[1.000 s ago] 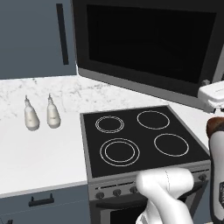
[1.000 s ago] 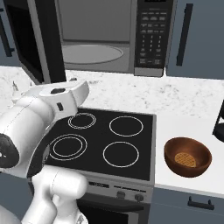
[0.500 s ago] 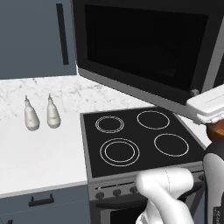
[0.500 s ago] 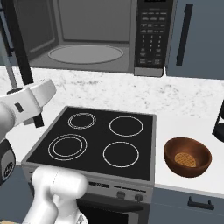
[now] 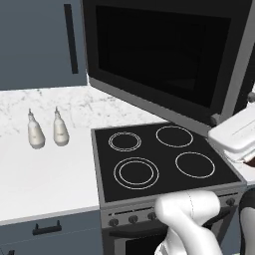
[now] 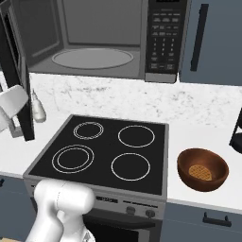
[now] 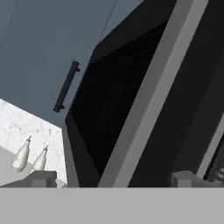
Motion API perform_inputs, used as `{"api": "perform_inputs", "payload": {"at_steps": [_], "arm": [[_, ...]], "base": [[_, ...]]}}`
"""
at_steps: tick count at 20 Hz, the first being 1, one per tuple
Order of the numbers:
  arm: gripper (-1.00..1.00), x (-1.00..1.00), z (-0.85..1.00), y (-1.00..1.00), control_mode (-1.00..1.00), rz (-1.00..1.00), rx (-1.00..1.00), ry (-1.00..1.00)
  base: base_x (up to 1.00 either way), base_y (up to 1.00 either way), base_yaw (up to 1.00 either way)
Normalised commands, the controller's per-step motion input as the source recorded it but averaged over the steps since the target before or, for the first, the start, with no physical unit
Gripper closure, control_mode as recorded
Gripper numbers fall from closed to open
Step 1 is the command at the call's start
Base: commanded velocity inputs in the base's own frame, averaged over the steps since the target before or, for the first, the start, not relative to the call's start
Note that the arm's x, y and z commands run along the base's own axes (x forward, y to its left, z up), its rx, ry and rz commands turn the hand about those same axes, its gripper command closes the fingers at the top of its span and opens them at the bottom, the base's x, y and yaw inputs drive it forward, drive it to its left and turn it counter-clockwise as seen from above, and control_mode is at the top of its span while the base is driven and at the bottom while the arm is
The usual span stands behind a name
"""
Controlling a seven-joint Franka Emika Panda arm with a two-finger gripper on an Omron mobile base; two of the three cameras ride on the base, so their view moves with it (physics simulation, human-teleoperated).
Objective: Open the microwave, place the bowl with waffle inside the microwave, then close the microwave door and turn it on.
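Right base view shows the microwave [image 6: 101, 40] above the stovetop [image 6: 106, 151] with its cavity exposed and the round turntable [image 6: 92, 58] visible; the button panel [image 6: 162, 40] at the cavity's right carries pale key markings too small to read, and no brand name can be made out. The microwave door [image 5: 164, 55] stands swung wide open, its dark glass facing the left base camera. The bowl [image 6: 203, 169] rests on the white counter [image 6: 208, 137] just right of the stovetop, with a waffle [image 6: 198, 171] inside it. In the hand view, the gripper [image 7: 113, 179] points at the grey edge of the door, its two fingertips [image 7: 41, 178] spread far apart with that edge visible between them. A white arm link [image 5: 234, 133] stands in front of the stove below the door. Two pale bottles [image 5: 47, 130] stand upright on the left counter.
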Motion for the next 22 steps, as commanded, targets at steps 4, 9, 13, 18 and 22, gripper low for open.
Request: {"api": "perform_inputs", "payload": {"at_steps": [4, 9, 13, 18, 22], "arm": [[-1.00, -0.13, -0.15, 1.00, -1.00, 0.00, -0.19, 0.01], [-1.00, -0.74, 0.10, -0.27, -1.00, 0.00, -0.01, 0.15], [-1.00, -0.90, 0.28, -1.00, -1.00, 0.00, 0.03, 0.21], [-1.00, -0.14, 0.39, -0.99, -1.00, 0.10, 0.12, 0.29], [-1.00, 0.63, 0.24, -0.67, -1.00, 0.33, 0.23, 0.28]], "base": [[0.00, 0.00, 0.00], [0.00, 0.00, 0.00], [0.00, 0.00, 0.00], [0.00, 0.00, 0.00], [0.00, 0.00, 0.00]]}}
